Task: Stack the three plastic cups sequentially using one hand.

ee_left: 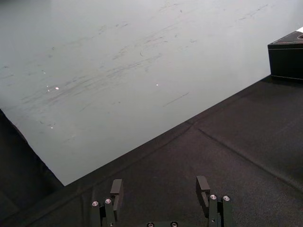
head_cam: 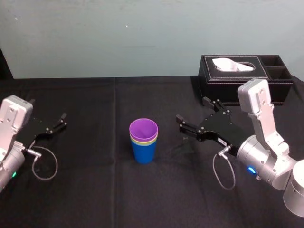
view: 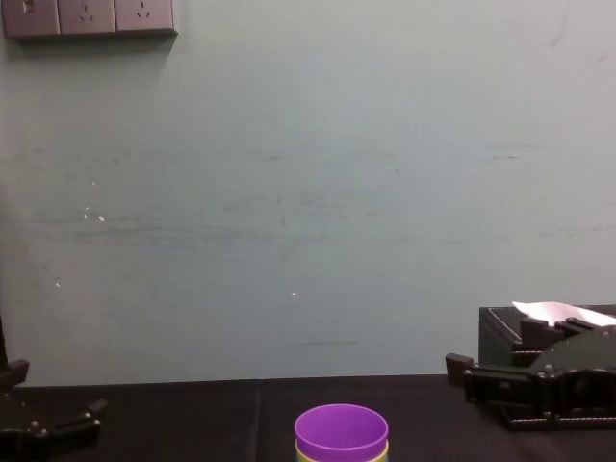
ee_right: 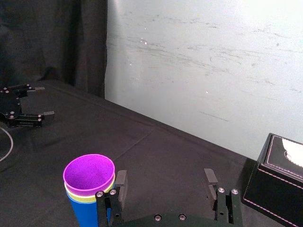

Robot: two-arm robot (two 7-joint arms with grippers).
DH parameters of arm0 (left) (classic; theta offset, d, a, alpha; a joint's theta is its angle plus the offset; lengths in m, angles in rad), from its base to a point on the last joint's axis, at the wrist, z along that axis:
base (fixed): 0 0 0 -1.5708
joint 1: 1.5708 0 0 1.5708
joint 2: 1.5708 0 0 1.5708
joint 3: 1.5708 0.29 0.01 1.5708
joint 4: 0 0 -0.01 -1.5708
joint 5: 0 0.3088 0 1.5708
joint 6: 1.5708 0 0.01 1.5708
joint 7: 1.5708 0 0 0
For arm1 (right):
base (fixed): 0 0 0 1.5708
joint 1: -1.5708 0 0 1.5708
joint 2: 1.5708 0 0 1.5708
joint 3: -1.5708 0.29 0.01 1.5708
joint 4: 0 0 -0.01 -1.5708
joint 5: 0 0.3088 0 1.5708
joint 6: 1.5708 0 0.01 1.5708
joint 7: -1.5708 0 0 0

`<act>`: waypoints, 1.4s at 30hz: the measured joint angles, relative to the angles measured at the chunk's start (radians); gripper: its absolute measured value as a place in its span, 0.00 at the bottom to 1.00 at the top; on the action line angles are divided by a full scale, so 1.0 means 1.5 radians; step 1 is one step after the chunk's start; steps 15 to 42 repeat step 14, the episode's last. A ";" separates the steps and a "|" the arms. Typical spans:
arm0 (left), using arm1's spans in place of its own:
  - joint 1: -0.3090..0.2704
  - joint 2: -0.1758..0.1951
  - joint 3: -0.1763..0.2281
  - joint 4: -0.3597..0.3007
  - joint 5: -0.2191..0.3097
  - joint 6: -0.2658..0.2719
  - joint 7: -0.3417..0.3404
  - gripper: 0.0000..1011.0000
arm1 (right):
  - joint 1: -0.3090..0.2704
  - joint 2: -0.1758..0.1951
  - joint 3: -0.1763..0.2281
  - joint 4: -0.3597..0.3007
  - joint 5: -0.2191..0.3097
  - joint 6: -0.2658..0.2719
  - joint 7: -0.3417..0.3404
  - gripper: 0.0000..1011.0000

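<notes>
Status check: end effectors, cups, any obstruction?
Right end effector open, right of stack. Left end effector open, parked far left. Cups nested: blue, yellow-green, purple on top. Tissue box back right, clear of path.

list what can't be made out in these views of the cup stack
Head view: the purple cup and yellow-green cup have their lower walls hidden inside the blue cup.
Chest view: the bottom edge cuts off most of the stack.
Right wrist view: the right gripper has one of its fingers over the blue cup; the box runs off the edge.
</notes>
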 joint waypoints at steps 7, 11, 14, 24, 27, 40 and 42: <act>0.000 0.000 0.000 0.000 0.000 0.000 0.000 1.00 | 0.002 0.000 -0.002 0.000 0.000 0.002 0.000 0.99; 0.000 0.000 0.000 0.000 0.000 0.000 0.000 1.00 | 0.002 -0.001 -0.003 -0.001 0.000 0.002 0.000 0.99; 0.000 0.000 0.000 0.000 0.000 0.000 0.000 1.00 | 0.003 -0.001 -0.003 -0.001 0.000 0.003 0.000 0.99; 0.000 0.000 0.000 0.000 0.000 0.000 0.000 1.00 | 0.003 -0.001 -0.003 -0.001 0.000 0.003 0.000 0.99; 0.000 0.000 0.000 0.000 0.000 0.000 0.000 1.00 | 0.003 -0.001 -0.003 -0.001 0.000 0.003 0.000 0.99; 0.000 0.000 0.000 0.000 0.000 0.000 0.000 1.00 | 0.003 -0.001 -0.003 -0.001 0.000 0.003 0.000 0.99; 0.000 0.000 0.000 0.000 0.000 0.000 0.000 1.00 | 0.003 -0.001 -0.003 -0.001 0.000 0.003 0.000 0.99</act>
